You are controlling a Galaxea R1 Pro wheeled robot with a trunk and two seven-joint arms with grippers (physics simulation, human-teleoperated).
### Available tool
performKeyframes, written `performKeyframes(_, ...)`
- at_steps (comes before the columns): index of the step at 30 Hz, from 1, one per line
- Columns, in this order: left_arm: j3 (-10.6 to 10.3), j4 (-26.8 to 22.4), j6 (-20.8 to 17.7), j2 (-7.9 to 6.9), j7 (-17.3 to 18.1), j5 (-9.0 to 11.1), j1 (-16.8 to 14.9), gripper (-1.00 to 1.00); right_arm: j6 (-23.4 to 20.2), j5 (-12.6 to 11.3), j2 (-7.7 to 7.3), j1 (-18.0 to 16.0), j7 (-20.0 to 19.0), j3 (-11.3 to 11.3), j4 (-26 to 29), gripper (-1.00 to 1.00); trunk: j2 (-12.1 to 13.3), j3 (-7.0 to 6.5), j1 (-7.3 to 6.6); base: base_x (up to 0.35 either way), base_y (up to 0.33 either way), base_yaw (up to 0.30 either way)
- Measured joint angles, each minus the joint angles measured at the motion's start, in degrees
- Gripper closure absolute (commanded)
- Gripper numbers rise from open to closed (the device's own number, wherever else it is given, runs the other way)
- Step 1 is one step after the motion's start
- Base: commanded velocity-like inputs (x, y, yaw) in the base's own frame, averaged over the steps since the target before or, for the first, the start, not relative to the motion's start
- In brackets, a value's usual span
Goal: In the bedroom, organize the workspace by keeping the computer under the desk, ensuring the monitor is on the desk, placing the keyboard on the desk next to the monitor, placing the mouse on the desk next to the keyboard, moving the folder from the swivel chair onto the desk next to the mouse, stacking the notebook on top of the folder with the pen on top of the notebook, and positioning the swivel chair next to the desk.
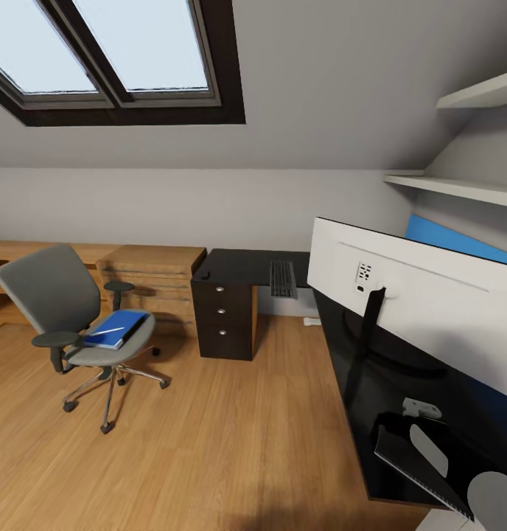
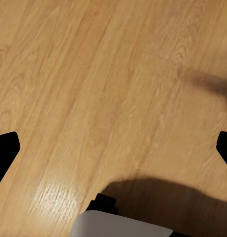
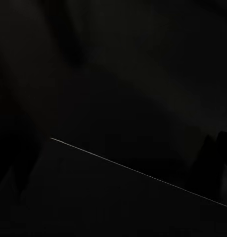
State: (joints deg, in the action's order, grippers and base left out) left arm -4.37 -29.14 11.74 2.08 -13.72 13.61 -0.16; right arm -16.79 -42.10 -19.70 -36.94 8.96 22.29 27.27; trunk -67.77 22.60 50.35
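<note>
The left pincer (image 2: 113, 148) is wide open and holds nothing. Its two black fingertips (image 2: 5, 150) stand far apart, and right below them there is just the wood floor (image 2: 93, 74). For the right pincer I cannot tell if it is open or shut, or if it has hold of anything, because its wrist view is almost all dark. From the head view, the monitor (image 1: 430, 310) stands on the bench (image 1: 239, 265) with its white back to us, and the keyboard (image 1: 283, 279) lies on the bench too. So those two look done. The folder (image 1: 117, 330) is not done. It lies on the seat of the chair (image 1: 69, 310), with a thin white stick on top that is likely the pen (image 1: 108, 331). None of that is near the left pincer. It is well apart from it, across the floor. A dark flat thing (image 1: 419, 464) with a dotted white edge is at the right pincer, over the bench, and I cannot tell what it is. I think the step in hand is to go for the folder. The next move calls for a roll over to the chair, then the open left pincer comes down beside the folder's edge. Go slow there — the pen could roll off.
</note>
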Motion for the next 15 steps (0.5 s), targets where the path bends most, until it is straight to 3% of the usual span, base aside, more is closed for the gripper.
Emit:
performKeyframes(8,0.0,0.0,0.0,0.0,0.0,0.0,0.0,-1.0,0.0,0.0,-0.04,0.0,0.0,0.0,0.0,-1.0,0.0,0.0,0.02,-0.134,0.0,0.0)
performKeyframes(15,0.0,0.0,0.0,0.0,0.0,0.0,0.0,-1.0,0.1,-0.1,-0.05,0.0,0.1,0.0,-0.1,-1.0,0.0,0.0,0.01,-0.04,0.0,0.0)
